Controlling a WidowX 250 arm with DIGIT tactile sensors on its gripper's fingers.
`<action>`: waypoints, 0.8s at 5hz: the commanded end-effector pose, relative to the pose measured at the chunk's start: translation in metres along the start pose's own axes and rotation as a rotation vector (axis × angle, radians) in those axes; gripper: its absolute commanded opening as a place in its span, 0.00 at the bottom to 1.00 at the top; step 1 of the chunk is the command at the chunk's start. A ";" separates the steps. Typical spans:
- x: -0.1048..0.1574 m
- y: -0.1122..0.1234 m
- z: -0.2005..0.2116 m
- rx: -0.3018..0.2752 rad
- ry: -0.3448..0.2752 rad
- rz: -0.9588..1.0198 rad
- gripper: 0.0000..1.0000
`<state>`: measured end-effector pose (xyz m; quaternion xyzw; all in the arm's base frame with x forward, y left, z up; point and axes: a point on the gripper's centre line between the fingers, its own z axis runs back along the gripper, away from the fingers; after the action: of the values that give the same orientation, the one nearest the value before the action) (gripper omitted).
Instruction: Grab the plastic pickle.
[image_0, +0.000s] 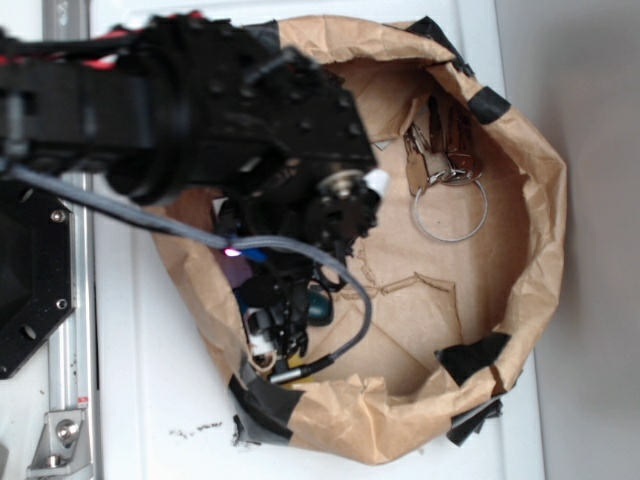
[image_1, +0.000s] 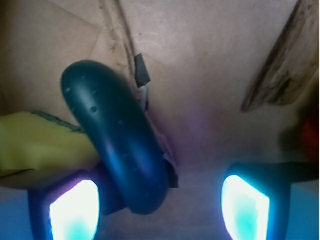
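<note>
Gripper (image_1: 160, 205) wide open over plastic pickle (image_1: 117, 137)
Holding nothing yet; pickle lying tilted just inside one finger (image_1: 74, 210), beside yellow wedge (image_1: 40, 142), down in paper bag (image_0: 545, 200).

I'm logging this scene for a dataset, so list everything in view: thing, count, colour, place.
plastic pickle: one, dark teal-green, between the open fingers, close to the left-hand one in the wrist view
yellow piece: one, yellow, beside the pickle
red thing: one, red, at the wrist view's right edge, unclear
paper bag: one, brown with black tape, on the white surface
keys on a ring: one bunch, metal, inside the bag
gripper: one, black, glowing pads, open, lowered into the bag
</note>
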<state>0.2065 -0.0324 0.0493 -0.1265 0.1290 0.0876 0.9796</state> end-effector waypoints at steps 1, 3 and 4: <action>0.008 -0.016 -0.020 0.056 -0.058 -0.161 1.00; 0.039 -0.015 -0.019 0.135 -0.101 -0.290 0.78; 0.049 -0.003 0.012 0.173 -0.193 -0.293 0.00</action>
<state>0.2504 -0.0303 0.0358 -0.0496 0.0579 -0.0604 0.9953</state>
